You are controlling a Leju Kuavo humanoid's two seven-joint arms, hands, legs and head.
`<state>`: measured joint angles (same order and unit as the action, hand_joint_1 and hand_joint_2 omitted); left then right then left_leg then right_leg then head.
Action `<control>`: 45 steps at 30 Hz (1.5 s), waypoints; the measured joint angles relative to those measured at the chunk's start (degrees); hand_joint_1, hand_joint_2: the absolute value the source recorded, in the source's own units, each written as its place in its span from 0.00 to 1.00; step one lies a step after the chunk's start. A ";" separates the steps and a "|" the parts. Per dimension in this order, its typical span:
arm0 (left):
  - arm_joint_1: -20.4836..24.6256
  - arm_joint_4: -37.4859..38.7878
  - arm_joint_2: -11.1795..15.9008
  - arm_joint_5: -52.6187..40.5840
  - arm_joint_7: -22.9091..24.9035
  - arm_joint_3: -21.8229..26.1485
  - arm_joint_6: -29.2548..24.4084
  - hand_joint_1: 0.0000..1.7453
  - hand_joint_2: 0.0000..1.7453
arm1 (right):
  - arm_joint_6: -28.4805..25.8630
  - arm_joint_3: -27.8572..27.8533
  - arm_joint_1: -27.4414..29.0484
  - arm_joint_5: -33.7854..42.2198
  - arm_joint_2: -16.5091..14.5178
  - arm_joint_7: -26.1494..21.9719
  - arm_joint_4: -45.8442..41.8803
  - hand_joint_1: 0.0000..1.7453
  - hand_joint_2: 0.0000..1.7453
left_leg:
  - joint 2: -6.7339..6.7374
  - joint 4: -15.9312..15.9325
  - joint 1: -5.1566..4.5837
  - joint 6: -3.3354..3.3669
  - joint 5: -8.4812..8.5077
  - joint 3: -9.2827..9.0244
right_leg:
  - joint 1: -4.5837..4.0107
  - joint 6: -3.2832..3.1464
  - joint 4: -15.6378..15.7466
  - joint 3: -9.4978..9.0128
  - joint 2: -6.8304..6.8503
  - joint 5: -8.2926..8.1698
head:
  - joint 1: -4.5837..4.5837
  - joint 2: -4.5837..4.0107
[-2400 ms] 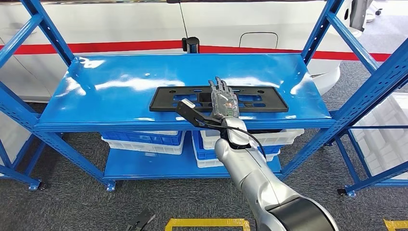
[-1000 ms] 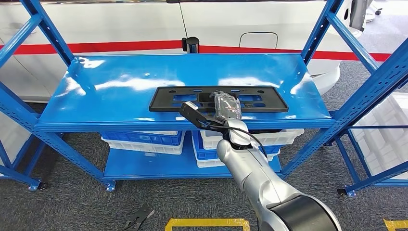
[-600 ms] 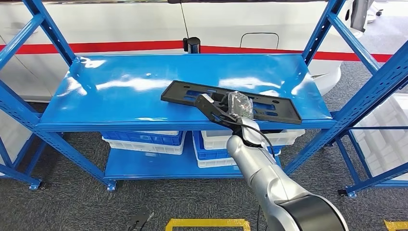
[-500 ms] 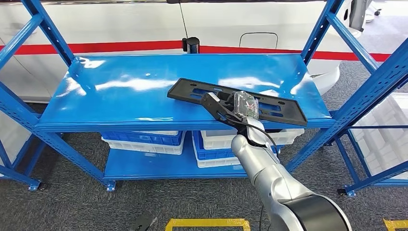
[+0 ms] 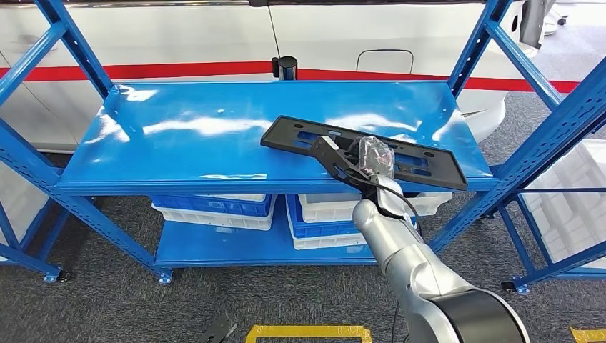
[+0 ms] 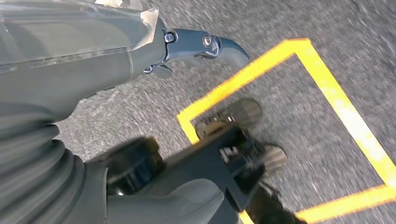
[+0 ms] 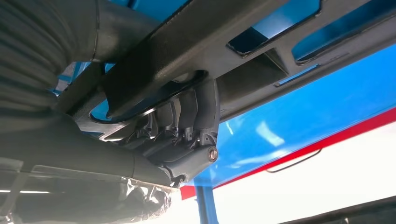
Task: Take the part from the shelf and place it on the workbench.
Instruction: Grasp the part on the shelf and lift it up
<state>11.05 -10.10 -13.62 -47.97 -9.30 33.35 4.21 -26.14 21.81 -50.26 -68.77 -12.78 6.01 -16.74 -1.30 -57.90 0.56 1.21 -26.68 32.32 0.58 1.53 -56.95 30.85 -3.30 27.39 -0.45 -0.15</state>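
Blue steel shelving fills the head view, a white vehicle body with a red stripe behind it, grey carpet and yellow floor tape below. On the top shelf [image 5: 179,143] sits the action: the black plastic part [image 5: 429,166], a long flat frame with slots cut through it, is tilted and slewed, its long axis running from mid-shelf out toward the shelf's right front corner. That near-right end pokes just past the front edge, while the far-left end looks to be close to or touching the blue surface; I cannot tell for sure whether it is fully clear.

And the right hand [image 5: 371,158] has it! It is clamped around the part's middle, fingers wrapped over the near long edge. From the right wrist camera you see those dark fingers [image 7: 187,126] hooked through an opening in the part [image 7: 224,51], blue shelf showing through the slots. Firm hold, by the look of it.

Down low, the left hand [image 6: 93,51] hangs over the carpet beside a yellow tape outline [image 6: 261,70], carrying nothing; whether its fingers are spread or curled I cannot tell.

Below the top shelf, white and blue crates [image 5: 214,207] are stacked. So the right arm owns this one, and the next job, I'd judge, is drawing that long piece out between the uprights [image 5: 543,143] without clipping the right-hand post.
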 joint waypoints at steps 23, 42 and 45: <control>-0.75 0.02 0.11 -2.38 -0.27 0.04 -2.05 0.00 1.00 | -13.46 -13.27 11.37 -10.17 -2.09 -24.15 -31.04 1.00 1.00 | -0.01 0.01 0.00 0.00 0.00 0.32 | -0.01 0.01 -0.03 0.28 0.02 0.01 | -0.01 0.00; -2.94 0.02 0.54 -2.18 -2.97 1.16 -2.84 0.00 1.00 | -13.47 -18.22 37.15 4.71 -3.22 -41.43 -63.16 1.00 1.00 | 0.01 -0.09 -0.06 0.06 -0.09 0.47 | 0.10 0.04 0.09 0.45 0.02 -0.01 | -0.01 0.00; -2.93 0.00 0.85 -2.26 -2.55 1.33 -1.95 0.00 1.00 | -13.46 -18.35 40.48 6.47 -3.14 -42.25 -66.62 1.00 1.00 | 0.04 -0.23 -0.22 0.66 -0.16 0.51 | 0.61 0.38 0.37 0.35 -0.16 -0.22 | -0.03 0.00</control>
<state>8.12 -10.10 -12.77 -50.23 -11.85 34.68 2.26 -39.60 3.46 -9.78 -62.30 -15.92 -36.24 -83.36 -1.26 -58.12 0.34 1.86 -26.83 32.82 1.18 1.91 -56.57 31.20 -3.46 27.17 -0.48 -0.15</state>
